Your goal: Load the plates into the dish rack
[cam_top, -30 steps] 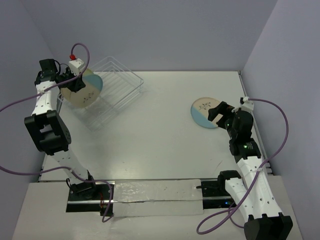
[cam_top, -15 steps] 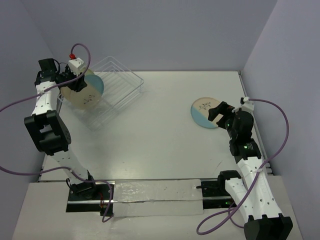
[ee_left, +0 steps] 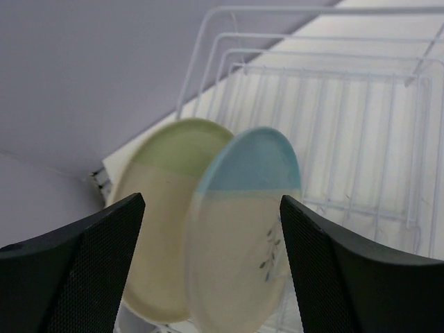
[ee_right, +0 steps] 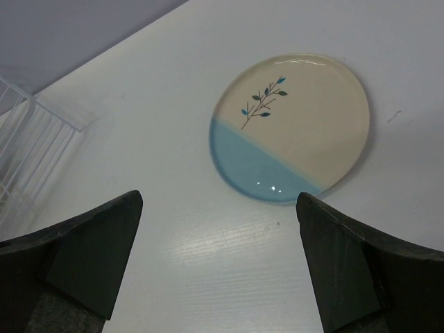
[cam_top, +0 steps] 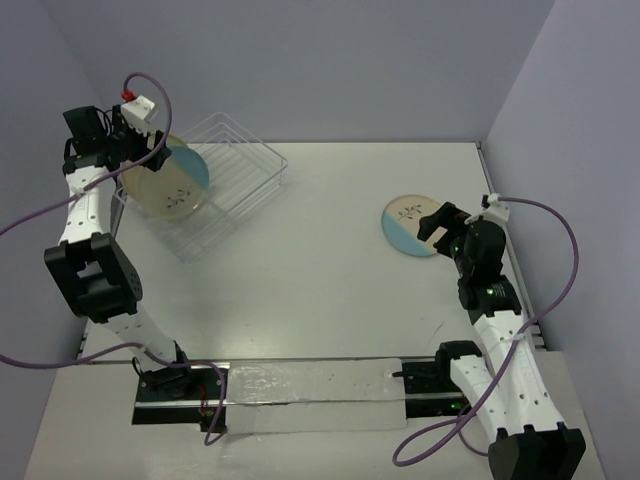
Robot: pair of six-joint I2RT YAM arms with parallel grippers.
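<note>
My left gripper (ee_left: pixel 209 201) hangs released by the racked plates (ee_left: pixel 243 229) in the dish rack (ee_left: pixel 361 139), upper left; brushing could tip them. My right gripper (ee_right: pixel 218 196), spread wide, might skid the third plate (ee_right: pixel 291 125) across the desk (ee_right: pixel 173 236).

No text, label, brand, number or sign can be read in any view. The only marking found is a small dark sprig drawing. It appears on the flat plate (ee_right: pixel 291 125) lying on the desk (ee_right: pixel 173 263), upper right of the right wrist view. It also appears on the standing plate (ee_left: pixel 243 236), centre of the left wrist view. Neither drawing includes lettering.
</note>
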